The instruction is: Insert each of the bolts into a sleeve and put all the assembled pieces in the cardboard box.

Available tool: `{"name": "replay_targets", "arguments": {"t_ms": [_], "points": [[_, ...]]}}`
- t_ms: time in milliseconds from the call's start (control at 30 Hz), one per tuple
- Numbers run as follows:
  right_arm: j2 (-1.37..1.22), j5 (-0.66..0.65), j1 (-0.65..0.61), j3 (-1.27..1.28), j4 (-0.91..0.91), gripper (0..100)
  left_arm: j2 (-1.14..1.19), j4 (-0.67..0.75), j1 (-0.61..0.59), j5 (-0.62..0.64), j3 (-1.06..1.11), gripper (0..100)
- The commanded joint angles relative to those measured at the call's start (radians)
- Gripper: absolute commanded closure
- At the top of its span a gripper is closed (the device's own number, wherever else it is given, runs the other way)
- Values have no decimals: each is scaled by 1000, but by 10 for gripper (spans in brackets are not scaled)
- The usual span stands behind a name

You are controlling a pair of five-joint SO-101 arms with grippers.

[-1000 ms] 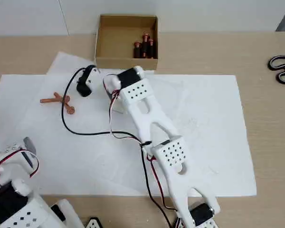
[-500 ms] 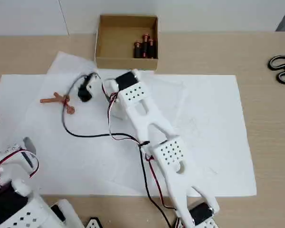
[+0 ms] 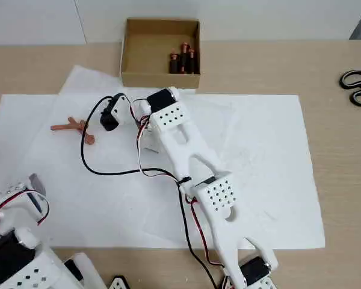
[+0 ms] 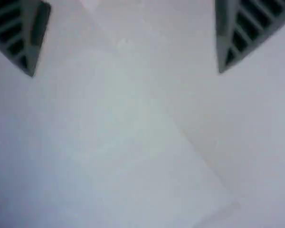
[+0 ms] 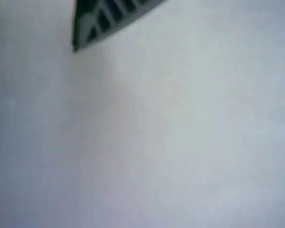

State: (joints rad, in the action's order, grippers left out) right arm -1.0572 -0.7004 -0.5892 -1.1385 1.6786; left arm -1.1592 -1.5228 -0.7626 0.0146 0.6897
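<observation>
Left gripper (image 4: 126, 71): the pincer stood wide open, its two dark ribbed fingers (image 4: 23, 35) far apart. It held nothing and touched nothing, with only white paper beneath it. The left arm (image 3: 24, 253) sat folded at the near left corner.

Right gripper (image 5: 115, 21): it hung over bare white paper. I could not tell how far it was open, and no object was seen in it. The white right arm (image 3: 186, 144) reached from the near edge towards the far left, with its wrist just near of the box. A black cable (image 3: 108, 170) looped across the paper beside it.

Task items: two orange-brown metal bolts (image 3: 69, 127) lay crossed and touching on the left part of the paper, left of the right arm's wrist and apart from it. The open brown cardboard box (image 3: 159, 79) stood at the far edge of the paper. Three assembled pieces (image 3: 183, 60), dark sleeves with copper-coloured bolt heads, lay side by side in its right half.

Surface: a large white paper sheet (image 3: 259, 150) covered the middle of the light wooden table (image 3: 343, 192), with a second sheet (image 3: 84, 81) showing beneath its far left corner. Black-handled scissors (image 3: 358, 87) lay at the right edge of the table, well apart from the paper. A pale wall (image 3: 259, 18) ran behind the table.
</observation>
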Motion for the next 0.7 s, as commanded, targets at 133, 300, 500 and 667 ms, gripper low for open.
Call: {"name": "replay_targets", "arguments": {"t_ms": [133,300,500,667], "points": [[134,-9,5,2,10,894,-8,17,0,-3,-28,767],[269,-9,5,2,4,847,-8,17,0,-3,-28,767],[348,-9,10,-3,2,746,-8,17,2,-3,-28,767],[441,-9,10,-3,1,746,-8,17,2,-3,-28,767]]}}
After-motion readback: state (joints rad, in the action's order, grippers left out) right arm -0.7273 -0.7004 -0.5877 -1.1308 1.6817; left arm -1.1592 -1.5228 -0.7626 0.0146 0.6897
